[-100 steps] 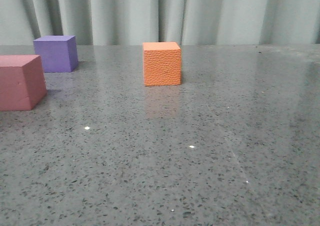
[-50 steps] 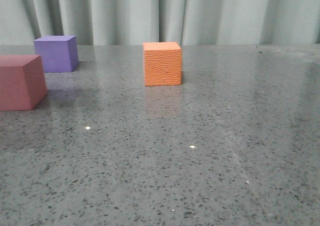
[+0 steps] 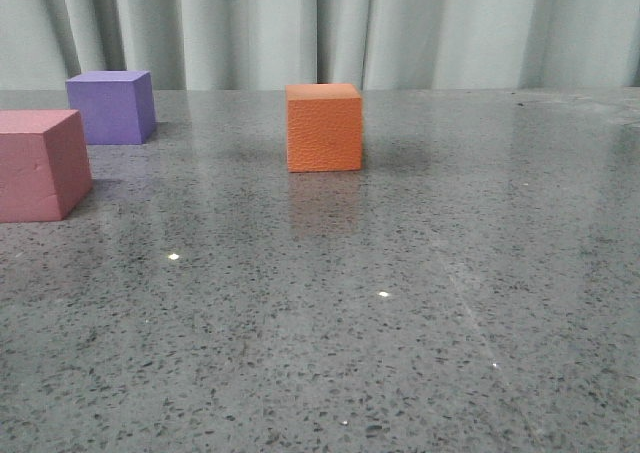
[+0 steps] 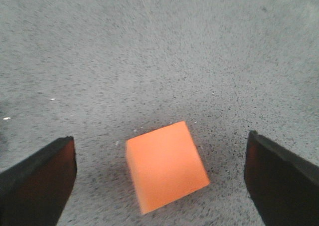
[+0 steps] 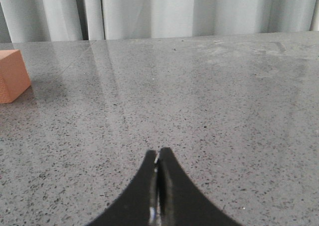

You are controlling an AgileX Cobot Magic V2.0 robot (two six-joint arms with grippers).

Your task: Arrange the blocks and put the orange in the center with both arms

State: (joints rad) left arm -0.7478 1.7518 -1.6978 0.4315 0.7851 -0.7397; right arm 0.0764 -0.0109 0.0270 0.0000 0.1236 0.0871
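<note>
Your robot's two black hands, seen from their wrist cameras

Your left hand (image 4: 162,186) shows as two thick, matte black fingers (image 4: 37,183) with blunt, angled faces, plain and without markings. Your right hand (image 5: 158,186) shows two slim black fingers (image 5: 172,196) with a slight gloss, curving in from a broad base to narrow tips. No cables, screws or labels are visible on either hand.
</note>
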